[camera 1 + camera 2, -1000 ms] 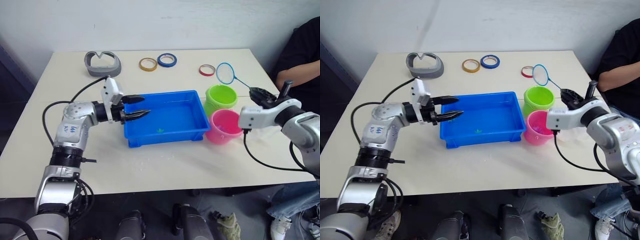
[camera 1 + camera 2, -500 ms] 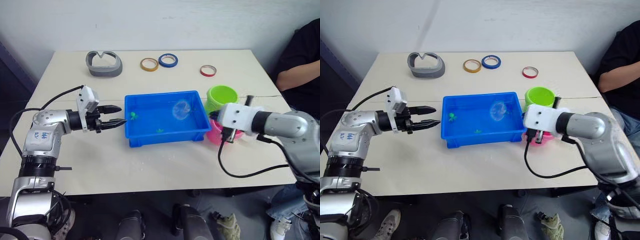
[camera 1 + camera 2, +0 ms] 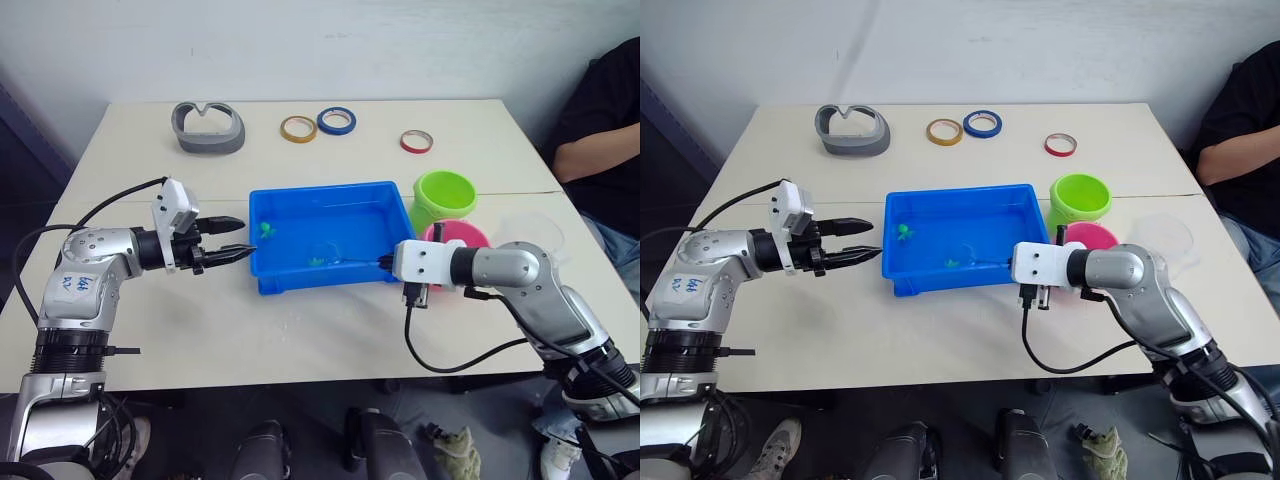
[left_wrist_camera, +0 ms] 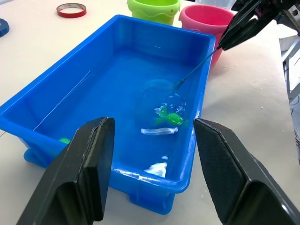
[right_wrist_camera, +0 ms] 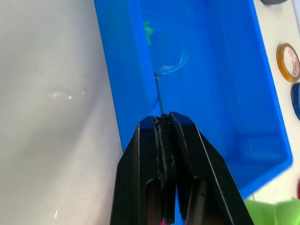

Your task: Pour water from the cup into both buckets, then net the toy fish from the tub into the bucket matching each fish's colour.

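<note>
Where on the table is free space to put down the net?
Free: the near strip of the table in front of the tub, and between the tub and the grey holder. Crowded: by the buckets and cup.

The tub is glossy blue plastic, its wet floor catching white glints. Both buckets, lime green and pink, are smooth plastic with a soft sheen. The net is sheer, near-transparent mesh on a thin wire handle. A green fish looks like shiny moulded plastic. The cup is thin, clear plastic. The tabletop is matt, pale beige and smooth. The left hand has matt black fingers with a fine-grained texture; the right hand has smoother black fingers.
</note>
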{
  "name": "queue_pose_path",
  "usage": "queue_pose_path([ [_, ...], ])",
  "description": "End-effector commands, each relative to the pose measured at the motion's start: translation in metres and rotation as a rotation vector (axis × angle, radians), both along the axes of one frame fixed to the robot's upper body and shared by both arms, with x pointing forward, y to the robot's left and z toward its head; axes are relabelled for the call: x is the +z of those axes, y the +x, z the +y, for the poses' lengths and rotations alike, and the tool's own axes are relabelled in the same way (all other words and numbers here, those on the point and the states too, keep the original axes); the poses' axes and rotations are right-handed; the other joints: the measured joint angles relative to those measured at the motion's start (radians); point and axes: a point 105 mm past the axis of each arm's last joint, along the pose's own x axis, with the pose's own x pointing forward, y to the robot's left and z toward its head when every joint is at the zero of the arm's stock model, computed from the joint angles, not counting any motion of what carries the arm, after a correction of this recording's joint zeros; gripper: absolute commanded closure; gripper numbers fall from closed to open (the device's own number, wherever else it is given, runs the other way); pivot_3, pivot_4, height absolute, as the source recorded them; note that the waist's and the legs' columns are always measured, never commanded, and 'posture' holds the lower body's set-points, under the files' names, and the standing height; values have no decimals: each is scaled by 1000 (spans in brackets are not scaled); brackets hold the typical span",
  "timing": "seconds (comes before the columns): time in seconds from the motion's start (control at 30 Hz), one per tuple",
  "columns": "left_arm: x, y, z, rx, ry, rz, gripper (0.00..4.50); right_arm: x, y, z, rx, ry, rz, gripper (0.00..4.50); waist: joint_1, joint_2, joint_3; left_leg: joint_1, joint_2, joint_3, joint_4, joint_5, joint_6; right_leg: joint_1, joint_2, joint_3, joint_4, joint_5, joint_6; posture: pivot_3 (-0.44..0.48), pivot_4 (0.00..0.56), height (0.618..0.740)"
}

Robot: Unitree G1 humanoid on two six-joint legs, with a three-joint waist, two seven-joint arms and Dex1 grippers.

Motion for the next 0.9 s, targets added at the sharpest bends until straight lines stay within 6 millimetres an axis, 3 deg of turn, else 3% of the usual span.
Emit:
queue_pose_path([
  [0.03,13,-2,0,-7,-9,-43,1530,8,-8,15,48,88,55,4500,0,0,0,0,0,0,0,0,0,0,0,0,0,0,0,0,150,713],
  [0.2,15,-1,0,-7,-10,-50,1530,19,-8,22,27,210,137,4500,0,0,0,0,0,0,0,0,0,0,-1,0,0,0,0,0,150,713],
  [0.43,16,0,-1,-10,-19,-57,1530,36,-6,15,-34,329,234,4500,0,0,0,0,0,0,0,0,0,0,-2,0,0,0,0,0,150,713],
  [0.9,17,6,-9,-32,-31,-73,1530,57,6,4,-129,432,215,4500,0,0,0,0,0,0,0,0,0,0,-2,0,0,0,0,0,150,713],
])
